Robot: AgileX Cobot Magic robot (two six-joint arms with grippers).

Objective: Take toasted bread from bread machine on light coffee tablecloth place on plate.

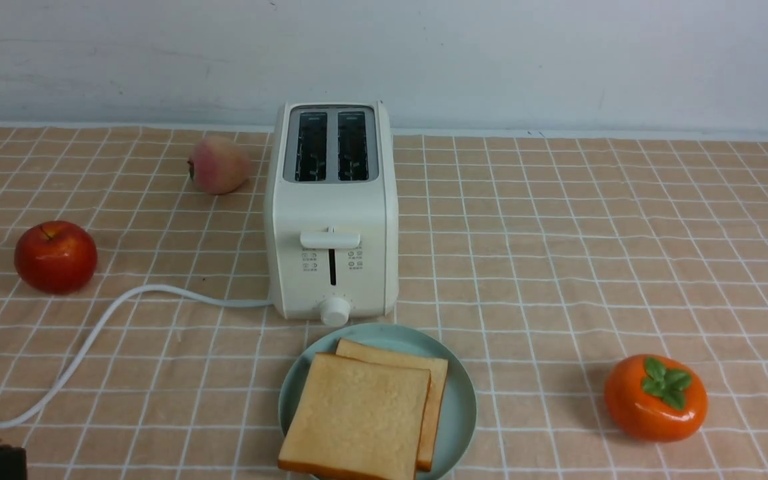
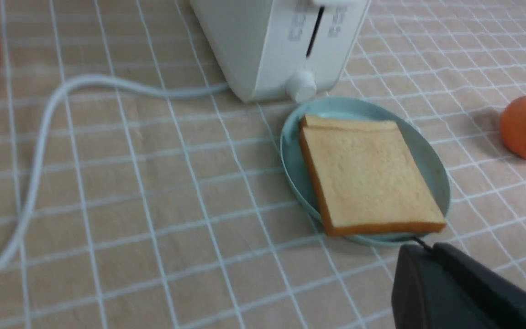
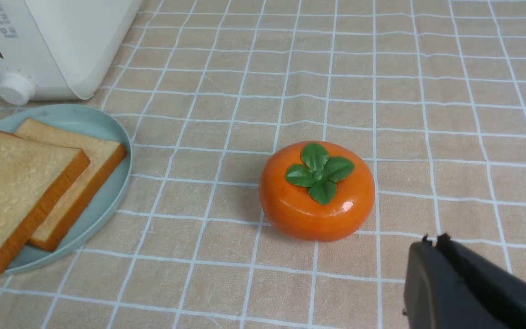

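Note:
Two slices of toasted bread [image 1: 357, 417] lie stacked and offset on the mint plate [image 1: 461, 407], just in front of the cream bread machine [image 1: 331, 213]. Both toaster slots look empty. All rest on the light coffee tablecloth [image 1: 557, 267]. The toast [image 2: 368, 178], plate [image 2: 436, 178] and toaster [image 2: 267, 41] show in the left wrist view, and also the toast [image 3: 16, 183] and plate [image 3: 107, 201] in the right wrist view. My left gripper [image 2: 420, 249] is shut and empty, high above the table. My right gripper [image 3: 432, 240] is shut and empty, high above the table.
A red apple [image 1: 55, 257] and a peach [image 1: 217, 165] lie left of the toaster. The white cord [image 1: 91, 340] curves across the cloth at left. An orange persimmon [image 1: 655, 398] sits at right, also in the right wrist view [image 3: 318, 192]. A pale wall stands behind.

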